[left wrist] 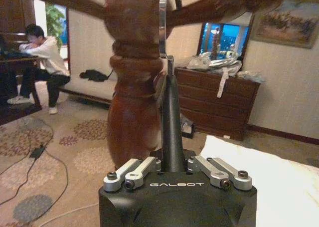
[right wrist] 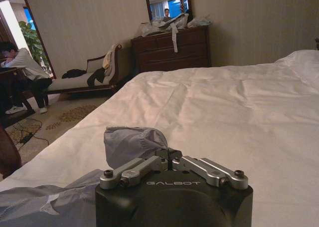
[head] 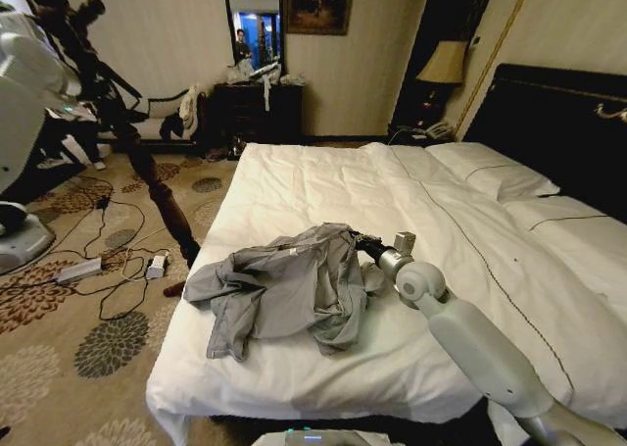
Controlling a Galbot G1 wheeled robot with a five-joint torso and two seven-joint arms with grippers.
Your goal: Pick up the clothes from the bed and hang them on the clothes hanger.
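Observation:
The clothes (head: 284, 289) lie as a crumpled grey heap near the foot of the bed (head: 323, 186). My right arm reaches in from the lower right. The right gripper (head: 364, 242) sits at the heap's right edge. In the right wrist view the right gripper (right wrist: 169, 154) is shut on a raised fold of the clothes (right wrist: 132, 142) above the white duvet (right wrist: 224, 102). My left arm (head: 24, 93) is raised at the far left. The left gripper (left wrist: 172, 159) is shut on the clothes hanger's dark stem. Its silvery hook (left wrist: 162, 22) is against a turned wooden post (left wrist: 132, 87).
A dark wooden stand (head: 157, 186) leans beside the bed's left edge. Cables and power strips (head: 98, 265) lie on the patterned carpet. A dresser (head: 260, 108) stands at the back wall. Pillows (head: 490, 172) and a dark headboard (head: 558, 123) are on the right.

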